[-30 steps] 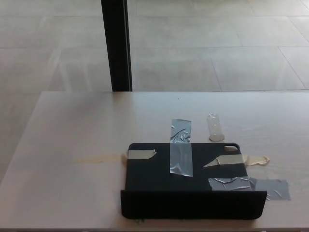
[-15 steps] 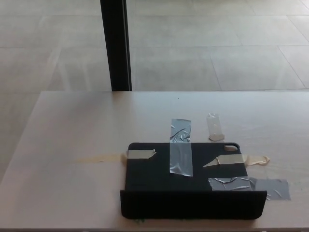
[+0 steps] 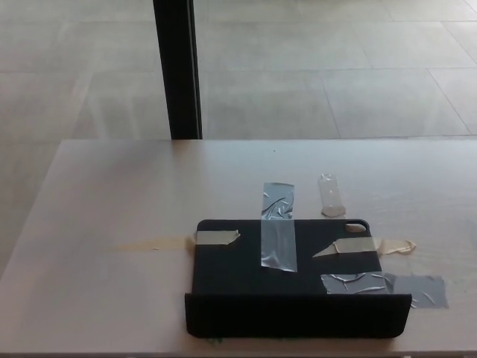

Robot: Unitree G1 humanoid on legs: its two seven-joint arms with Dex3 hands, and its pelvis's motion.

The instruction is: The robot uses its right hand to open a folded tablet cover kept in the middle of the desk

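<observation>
Lying flat near the front edge of the tabletop (image 3: 112, 194), the cover (image 3: 287, 280) is sitting roughly central and slightly to the right in the head view. It is black, and it is being held down by several tape strips: a grey strip (image 3: 278, 235) running over its far edge, a second grey strip (image 3: 384, 285) crossing its right edge, and beige strips (image 3: 216, 237) at the far left and far right corners. A clear strip (image 3: 331, 195) is lying on the tabletop just beyond the cover, apart from it. Along the near edge, a dark upright band is showing, which appears to be the folded flap or the cover's front lip; which of the two cannot be told.

Neither robot hand is appearing in the view, so whether either is spread or closed cannot be told. Nothing is touching the cover.

Judgement: the task is standing at its opening step, with the right robot hand already on the move. The next move is calling for the right robot hand to come in from the right, reach the free near edge, and lift the flap away from the taped base, keeping clear of the tape.
</observation>
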